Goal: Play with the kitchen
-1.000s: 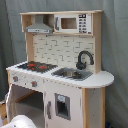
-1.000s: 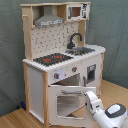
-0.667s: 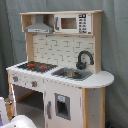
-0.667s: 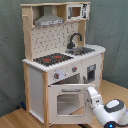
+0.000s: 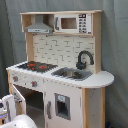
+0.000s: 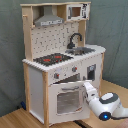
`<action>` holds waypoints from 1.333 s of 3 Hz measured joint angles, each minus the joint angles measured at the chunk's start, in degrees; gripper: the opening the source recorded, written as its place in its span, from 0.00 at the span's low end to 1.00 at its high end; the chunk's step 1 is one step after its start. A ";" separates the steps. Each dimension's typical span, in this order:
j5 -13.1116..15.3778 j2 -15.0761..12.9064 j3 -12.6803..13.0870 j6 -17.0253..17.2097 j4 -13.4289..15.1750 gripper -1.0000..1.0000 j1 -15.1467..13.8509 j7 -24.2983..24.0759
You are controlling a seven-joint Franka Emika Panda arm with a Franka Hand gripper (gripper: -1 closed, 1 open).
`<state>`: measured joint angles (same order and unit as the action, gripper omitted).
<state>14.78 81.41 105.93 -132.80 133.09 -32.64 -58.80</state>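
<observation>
The kitchen (image 5: 65, 50) (image 6: 55, 40) is a tall white and light-wood toy unit with a black-red hob (image 5: 37, 65) (image 6: 52, 59), a grey sink (image 5: 72, 74) and a black tap (image 5: 84, 59) (image 6: 74, 40). Its oven door (image 6: 67, 100), white with a window, stands ajar below the hob. In the second exterior view my gripper (image 6: 86, 89) is at the door's upper right corner, next to the handle. My white arm (image 6: 106, 105) reaches in from the second exterior view's right. In the first exterior view the arm (image 5: 20, 121) shows at the bottom left, by the open oven bay.
The kitchen stands on a wooden tabletop (image 6: 15, 117) before a grey curtain (image 5: 115, 50). A hood (image 6: 48, 21) and microwave (image 5: 67, 22) sit on top. A white cupboard door (image 5: 62, 106) is beside the oven.
My gripper has moved toward the kitchen at the oven door's top edge. The door now stands further shut and nearer the cabinet.
</observation>
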 joint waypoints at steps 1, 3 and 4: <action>0.05 0.05 -0.39 -5.42 -0.62 1.00 -2.12 1.47; -0.01 0.08 0.44 -16.14 -0.67 1.00 -7.21 1.72; 0.02 0.43 0.32 -20.82 -0.69 1.00 -11.06 1.74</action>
<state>14.80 81.83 106.25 -153.62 132.41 -43.70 -57.06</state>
